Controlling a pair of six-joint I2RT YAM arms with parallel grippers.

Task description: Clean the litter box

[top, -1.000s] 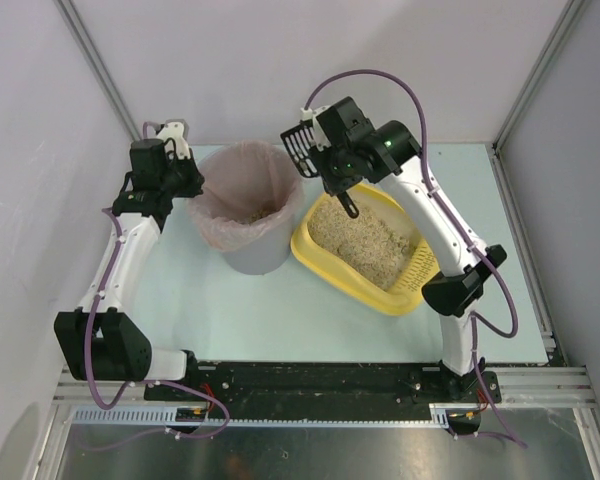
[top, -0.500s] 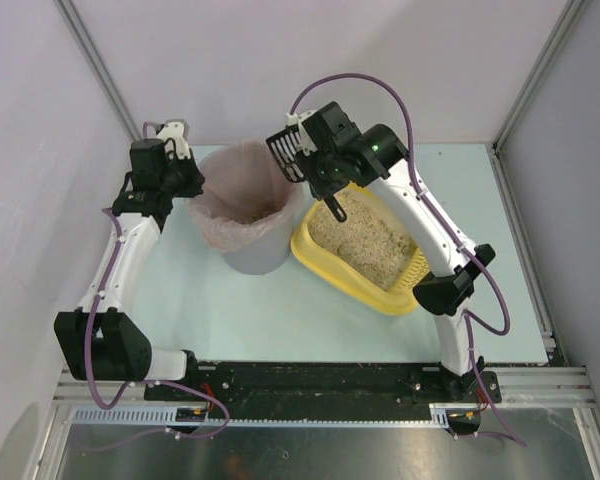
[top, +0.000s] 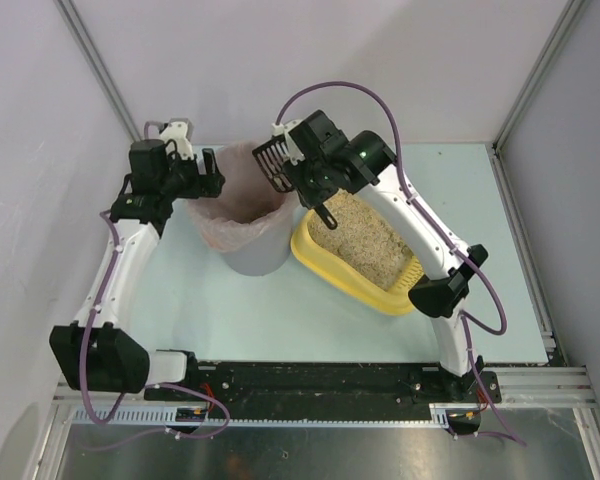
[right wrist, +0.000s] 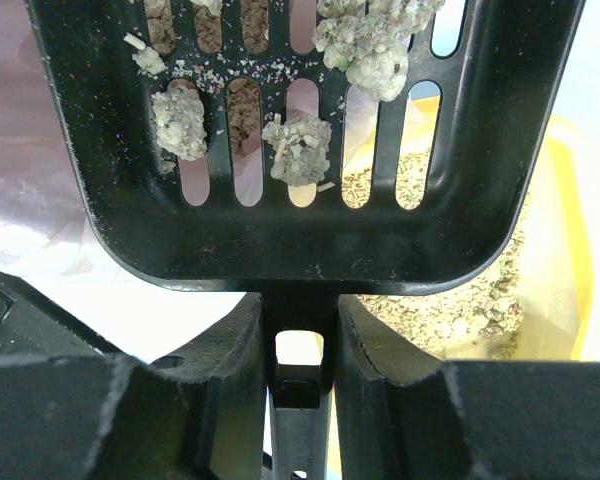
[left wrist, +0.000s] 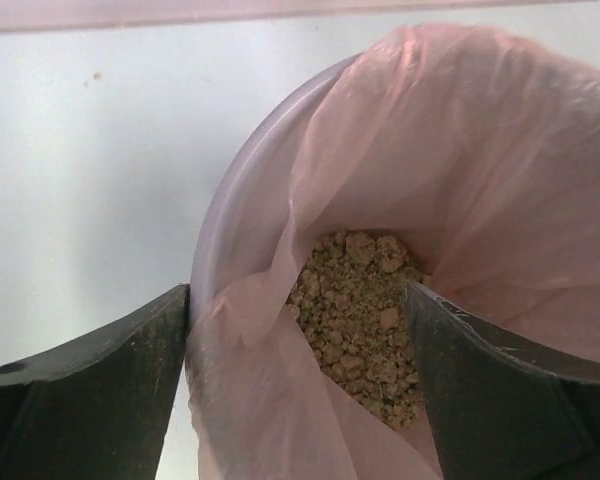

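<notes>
Compared w/ one second ago, the right end effector (right wrist: 300, 340) has carried the black scoop (top: 273, 163) leftwards in the top view, away from above the litter box (top: 405, 295) and to the right part of the rim of the grey bin (top: 255, 255). Its fingers are narrow and clamped on the scoop handle. In the same time the left end effector (left wrist: 295, 300) has stayed at the bin's left rim. It is spread wide, w/ one finger outside and one inside, the pink liner (left wrist: 460, 150) between them. If it touches the liner, I cannot tell. Grey-white clumps (right wrist: 298, 150) lie on the scoop's slots, approx. in the middle and at the top of the right wrist view. So I judge the step now is dumping, not digging. The scoop should go a bit more over the opening before tipping, otherwise clumps may fall on the counter (top: 230, 310). Brown waste (left wrist: 355, 320) already lies at the bin's bottom. The litter box sits right of centre in the top view, directly beside the bin. It is a shallow yellow tray, its slotted end to the lower right, w/ beige sandy litter spread unevenly inside.
</notes>
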